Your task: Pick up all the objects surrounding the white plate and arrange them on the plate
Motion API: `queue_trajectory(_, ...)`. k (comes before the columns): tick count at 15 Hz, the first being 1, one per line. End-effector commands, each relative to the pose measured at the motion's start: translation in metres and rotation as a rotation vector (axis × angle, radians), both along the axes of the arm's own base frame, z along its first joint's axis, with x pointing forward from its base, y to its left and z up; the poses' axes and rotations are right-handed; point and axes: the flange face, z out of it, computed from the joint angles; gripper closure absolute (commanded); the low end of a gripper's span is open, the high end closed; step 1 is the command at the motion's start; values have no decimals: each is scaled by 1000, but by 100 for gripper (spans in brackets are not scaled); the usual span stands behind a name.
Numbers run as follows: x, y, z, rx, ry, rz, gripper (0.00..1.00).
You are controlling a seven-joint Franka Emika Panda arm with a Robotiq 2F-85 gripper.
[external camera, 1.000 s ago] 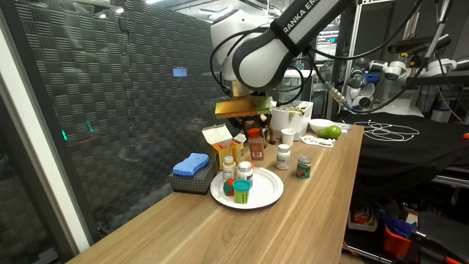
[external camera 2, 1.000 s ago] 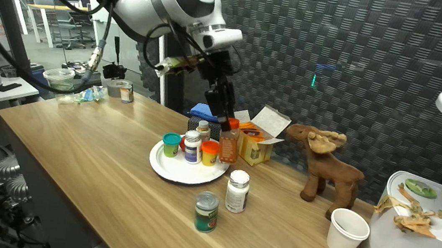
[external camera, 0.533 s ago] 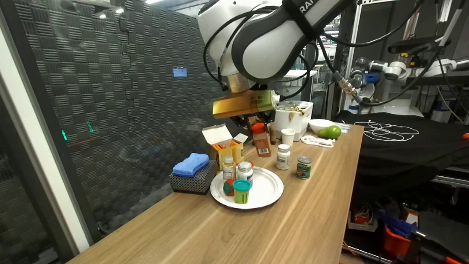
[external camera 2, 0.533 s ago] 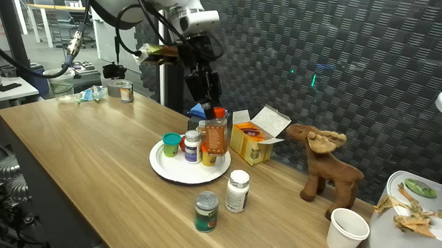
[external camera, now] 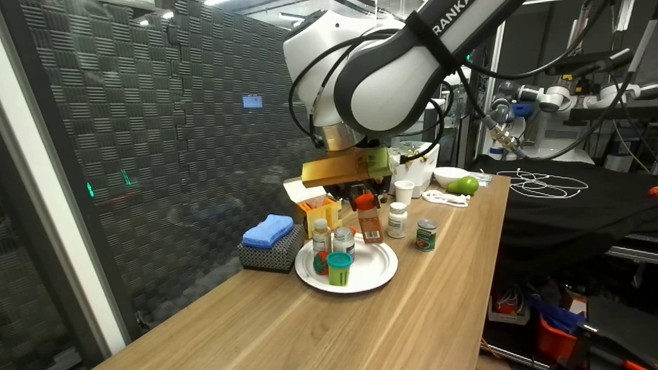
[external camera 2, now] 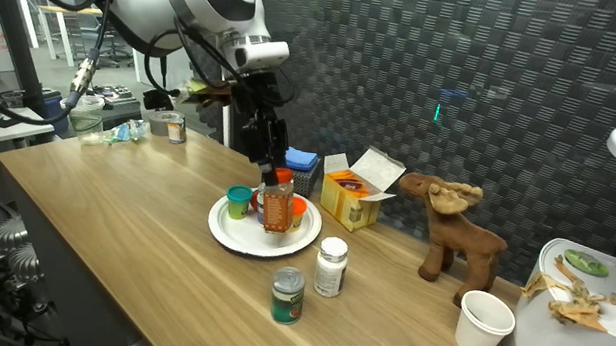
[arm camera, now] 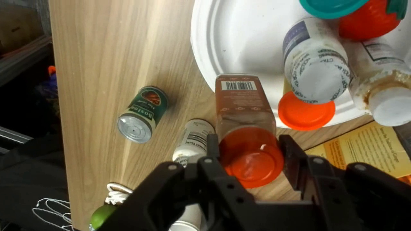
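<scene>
A ceiling light (external camera: 215, 2) glared white at eleven o'clock in an exterior view. In the wrist view, a small glint sat on the red-capped bottle (arm camera: 247, 128), the jaws toward six o'clock looked blurred, and the black cloth (arm camera: 29, 179) at eight was dim.

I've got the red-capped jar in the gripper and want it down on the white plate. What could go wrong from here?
Tipping: the red-capped jar hangs tilted in the gripper, so it may land on an edge and topple once released.
Knocking: the white bottle and orange-lidded tub stand close together on the white plate, and a sideways drift might upset either.
Rocking: the jar's base appears near the plate's rim, so lowering there could unsettle the plate.
</scene>
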Motion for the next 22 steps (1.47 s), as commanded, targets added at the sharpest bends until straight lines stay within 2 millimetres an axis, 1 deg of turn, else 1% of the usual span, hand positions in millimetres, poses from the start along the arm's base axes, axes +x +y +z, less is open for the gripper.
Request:
queue_trajectory(1,-8,0,4,70,-39,-10,76)
queue_trajectory(6,-4,-13,-9,85,-78,-49,76)
queue_trajectory(11,-1,-24,-14,143,-111,-51,76)
queue_trajectory(16,0,-24,-13,213,-159,-46,76)
queue_trajectory(22,-7,-25,-24,192,-135,-56,76)
